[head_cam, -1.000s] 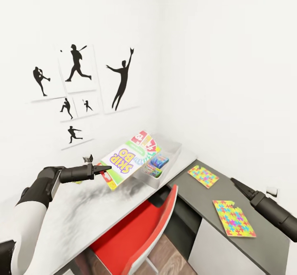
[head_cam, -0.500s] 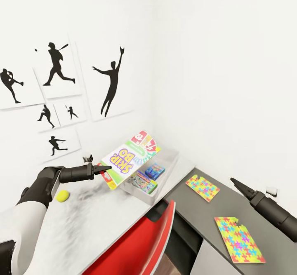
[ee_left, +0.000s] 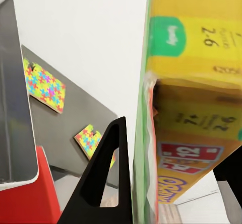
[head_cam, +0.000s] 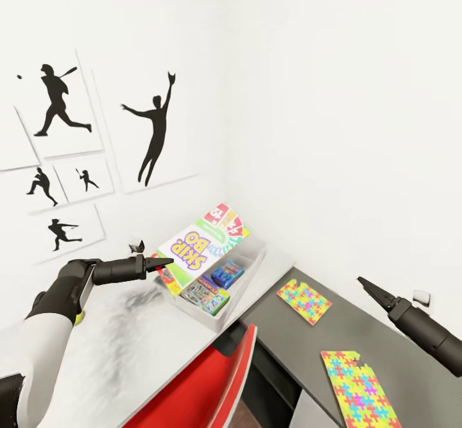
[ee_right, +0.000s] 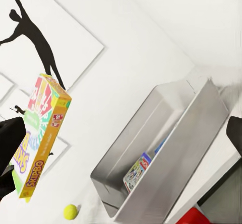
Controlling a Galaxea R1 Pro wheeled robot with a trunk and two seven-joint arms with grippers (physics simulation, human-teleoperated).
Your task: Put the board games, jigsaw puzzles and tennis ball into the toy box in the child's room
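Child's room: baseball silhouette pictures, jigsaw puzzles

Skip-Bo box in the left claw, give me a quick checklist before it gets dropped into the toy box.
1. Left claw clamped on the Skip-Bo box: ok, fingers on either side of its edge.
2. Box over the toy box: ok in the head view, but the right wrist view shows it off to one side; cannot tell.
3. Room in the tray: ok, two small board games lie flat inside.
4. Right claw out of the path: ok, over the dark cabinet top.
5. Jigsaw puzzles and tennis ball packed: not ok, they lie on the table.
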